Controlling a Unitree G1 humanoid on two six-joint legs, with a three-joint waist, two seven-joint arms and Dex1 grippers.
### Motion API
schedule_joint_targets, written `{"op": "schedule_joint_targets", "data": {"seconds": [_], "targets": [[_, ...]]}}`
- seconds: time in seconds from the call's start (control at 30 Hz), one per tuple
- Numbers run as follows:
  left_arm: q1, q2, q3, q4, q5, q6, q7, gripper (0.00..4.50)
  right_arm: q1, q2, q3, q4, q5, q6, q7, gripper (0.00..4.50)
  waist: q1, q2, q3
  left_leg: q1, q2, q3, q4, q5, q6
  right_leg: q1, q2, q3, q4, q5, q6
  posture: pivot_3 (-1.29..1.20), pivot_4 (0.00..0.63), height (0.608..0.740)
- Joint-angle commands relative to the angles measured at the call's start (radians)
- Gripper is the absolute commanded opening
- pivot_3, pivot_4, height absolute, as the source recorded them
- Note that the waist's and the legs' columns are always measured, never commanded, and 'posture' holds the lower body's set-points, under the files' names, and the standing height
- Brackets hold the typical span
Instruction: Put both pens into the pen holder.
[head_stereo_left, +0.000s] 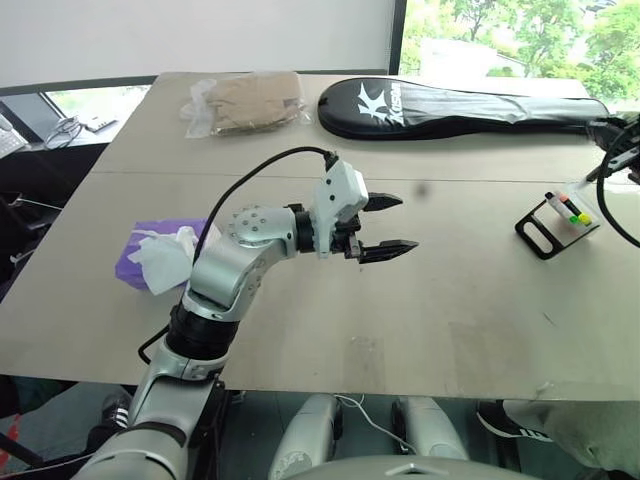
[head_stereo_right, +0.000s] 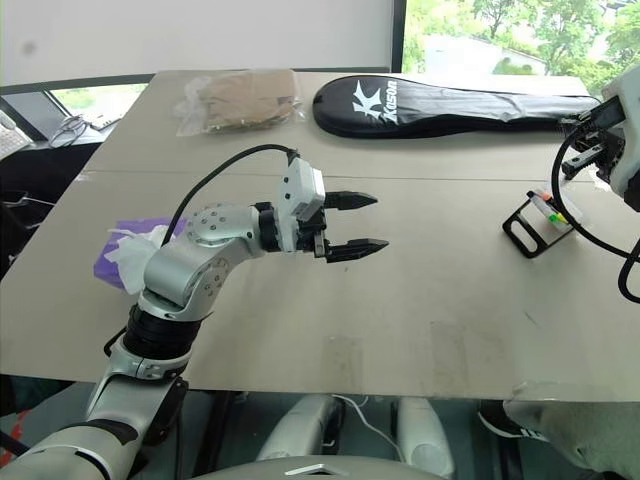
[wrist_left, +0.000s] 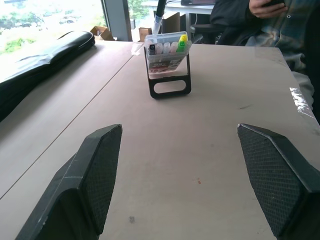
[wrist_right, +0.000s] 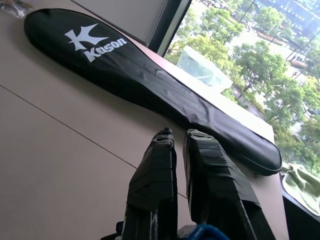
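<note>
Nearest the viewer, the left gripper (head_stereo_left: 385, 226) hangs above the middle of the table (head_stereo_left: 420, 320), pointing toward the robot's right. Its two black fingers (wrist_left: 95, 175) stand wide apart with nothing between them; bare tabletop shows in the gap.

To the left of that arm, a purple tissue box (head_stereo_left: 135, 262) with white tissue spilling from its top sits near the table's left edge.

Farther out on the right, the pen holder (head_stereo_left: 560, 222), a clear box on a black wire stand, rests upright on the table. It contains several markers, among them yellow-green caps; which of the two pens, if either, lies inside is hard to make out.

The right gripper (wrist_right: 181, 150) is at the far right, just beyond the pen holder, its fingers pressed nearly together; a blue object shows at their base, possibly a pen cap.

At the far edge lie a black racket case (head_stereo_left: 450, 108) and a clear bag of brown material (head_stereo_left: 245, 102).
</note>
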Motion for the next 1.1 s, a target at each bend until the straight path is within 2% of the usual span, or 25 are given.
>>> {"op": "schedule_joint_targets", "data": {"seconds": [0.03, 0.5, 0.8, 1.1], "targets": [[0.001, 0.002, 0.007, -0.006, 0.003, -0.028, -0.001, 3.78, -0.007, -0.007, -0.015, -0.021, -0.026, -0.008, 0.029, 0.0, 0.0, 0.0, 0.0, 0.0, 0.0, 0.0, 0.0, 0.0, 0.0, 0.0, 0.0, 0.0, 0.0, 0.0, 0.0, 0.0, 0.15, 0.74], [0.014, 0.009, 0.016, -0.01, 0.013, -0.036, 0.001, 3.78, -0.032, 0.046, -0.007, -0.045, -0.046, 0.044, 0.068, 0.0, 0.0, 0.0, 0.0, 0.0, 0.0, 0.0, 0.0, 0.0, 0.0, 0.0, 0.0, 0.0, 0.0, 0.0, 0.0, 0.0, 0.15, 0.74], [0.013, 0.006, 0.018, -0.006, 0.012, -0.037, 0.002, 3.78, -0.083, 0.097, -0.058, -0.071, 0.034, 0.144, 0.068, 0.0, 0.0, 0.0, 0.0, 0.0, 0.0, 0.0, 0.0, 0.0, 0.0, 0.0, 0.0, 0.0, 0.0, 0.0, 0.0, 0.0, 0.15, 0.74], [0.015, 0.007, 0.013, -0.008, 0.011, -0.037, -0.001, 3.78, -0.044, 0.1, -0.065, -0.088, 0.013, 0.13, 0.075, 0.0, 0.003, 0.0, 0.0, 0.0, 0.0, -0.001, 0.0, 0.0, 0.0, 0.0, 0.0, -0.001, 0.0, 0.0, 0.0, 0.0, 0.15, 0.74]]}}
